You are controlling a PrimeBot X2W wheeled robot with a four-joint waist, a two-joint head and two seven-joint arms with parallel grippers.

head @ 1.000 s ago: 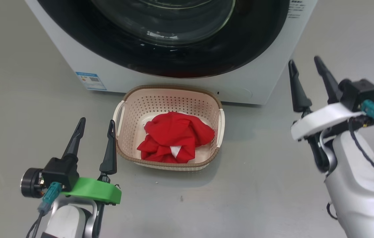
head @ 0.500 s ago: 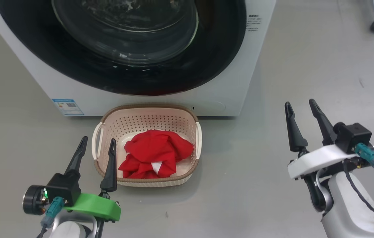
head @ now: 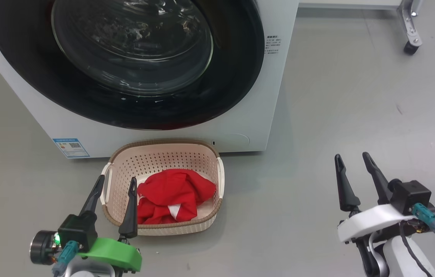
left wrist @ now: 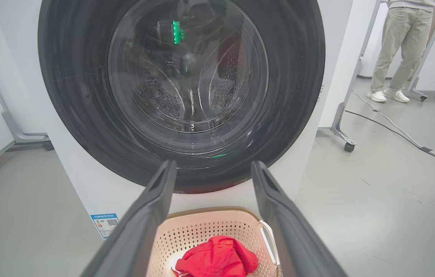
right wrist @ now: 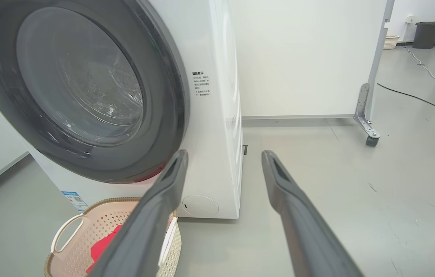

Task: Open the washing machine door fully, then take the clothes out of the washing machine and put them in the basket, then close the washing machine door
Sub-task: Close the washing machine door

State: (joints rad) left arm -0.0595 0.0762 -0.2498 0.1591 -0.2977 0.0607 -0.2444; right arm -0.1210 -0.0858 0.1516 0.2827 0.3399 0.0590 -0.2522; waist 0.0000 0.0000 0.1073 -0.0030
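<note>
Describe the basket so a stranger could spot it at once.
Find the big white washing machine with its round black door. On the grey floor directly before it sits the basket. It is cream, perforated, brown-rimmed, with red clothes inside.

Head view from high, steeply down onto cream perforated plastic basket and white front-loading washing machine, left wrist view low, near, square to glossy black round door, right wrist view low, oblique from the right, all sharing these
</note>
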